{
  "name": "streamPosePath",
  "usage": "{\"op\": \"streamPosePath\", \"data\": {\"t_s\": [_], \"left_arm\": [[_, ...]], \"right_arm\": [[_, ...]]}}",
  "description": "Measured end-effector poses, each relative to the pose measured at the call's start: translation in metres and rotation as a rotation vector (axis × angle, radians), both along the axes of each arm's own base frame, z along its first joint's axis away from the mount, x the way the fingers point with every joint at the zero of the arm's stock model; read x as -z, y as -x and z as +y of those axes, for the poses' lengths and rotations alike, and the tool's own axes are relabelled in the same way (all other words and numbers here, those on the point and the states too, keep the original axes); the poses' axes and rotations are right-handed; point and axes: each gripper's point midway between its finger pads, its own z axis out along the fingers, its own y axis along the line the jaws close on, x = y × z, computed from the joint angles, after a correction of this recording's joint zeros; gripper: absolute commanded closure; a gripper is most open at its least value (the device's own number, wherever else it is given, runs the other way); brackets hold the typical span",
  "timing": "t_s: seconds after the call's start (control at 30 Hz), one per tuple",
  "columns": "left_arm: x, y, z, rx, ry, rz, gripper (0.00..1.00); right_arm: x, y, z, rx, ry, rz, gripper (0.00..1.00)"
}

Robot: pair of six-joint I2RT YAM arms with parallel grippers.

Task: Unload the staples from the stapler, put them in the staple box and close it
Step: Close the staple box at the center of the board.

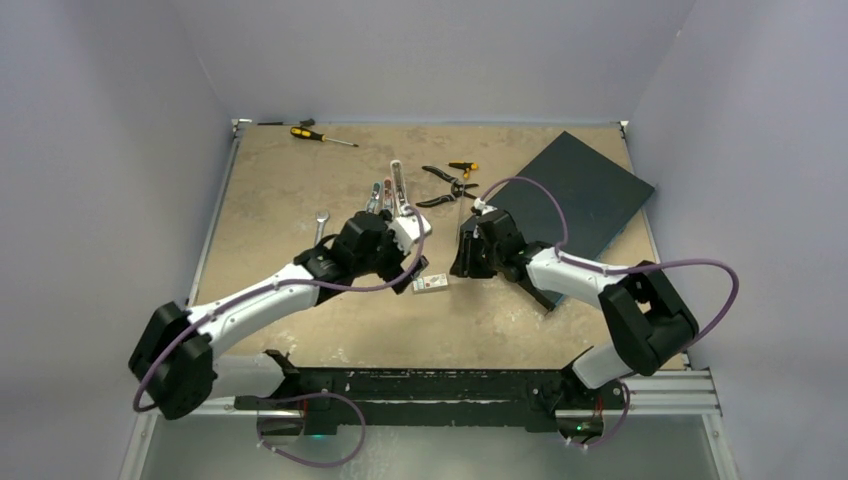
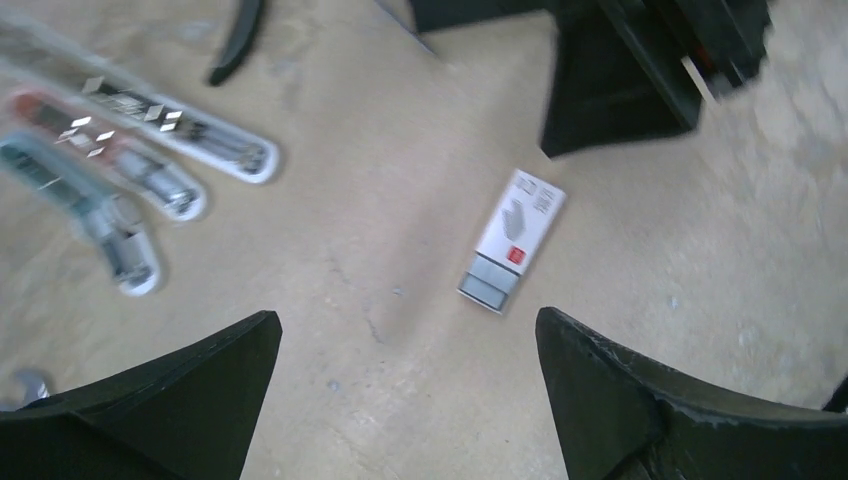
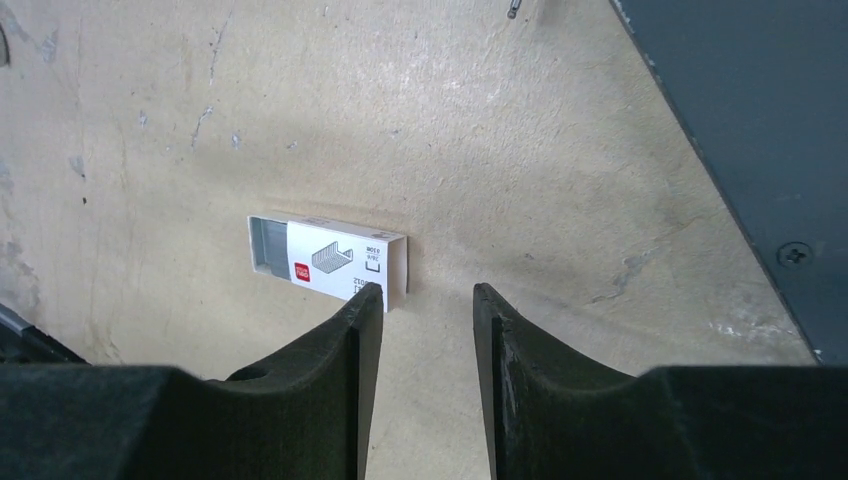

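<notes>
Two empty end effectors at the white box [image 2: 512, 240] on the worktop [image 2: 380, 180]
The left end effector [image 2: 405, 318] gapes wide above the box. The right end effector [image 3: 428, 290] is narrowly parted, one fingertip just beside the box. Three staplers [image 2: 170, 190] lie beyond the box, with blurred silvery staples [image 2: 160, 112] on them.

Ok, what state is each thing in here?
Left gripper: fingers wide open, empty.
Right gripper: fingers partly open, empty.
White box: lying flat, tray slid partly out.
Stapler parts: three lying fanned out, untouched; loaded or not unclear.
Pliers: handles spread.
</notes>
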Motion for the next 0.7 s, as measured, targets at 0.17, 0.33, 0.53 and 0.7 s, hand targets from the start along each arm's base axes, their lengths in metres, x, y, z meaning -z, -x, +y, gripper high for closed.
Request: {"op": "streamPosePath", "data": {"t_s": [0.17, 0.33, 0.53, 0.7], "left_arm": [[-0.04, -0.026, 0.035, -0.376, 0.112, -0.056, 0.05], [-0.024, -0.042, 0.071, -0.687, 0.105, 0.028, 0.48], [0.005, -0.038, 0.073, -0.849, 0.132, 0.175, 1.0], [0.028, -0.023, 0.068, -0.906, 0.18, 0.276, 1.0]], "right_arm": [[-0.001, -0.002, -0.003, -0.007, 0.017, -0.022, 0.67], [-0.003, -0.005, -0.002, -0.021, 0.024, -0.036, 0.81], [-0.002, -0.013, -0.001, -0.036, 0.052, -0.06, 0.95], [0.001, -0.019, -0.003, -0.038, 0.083, -0.072, 1.0]]}}
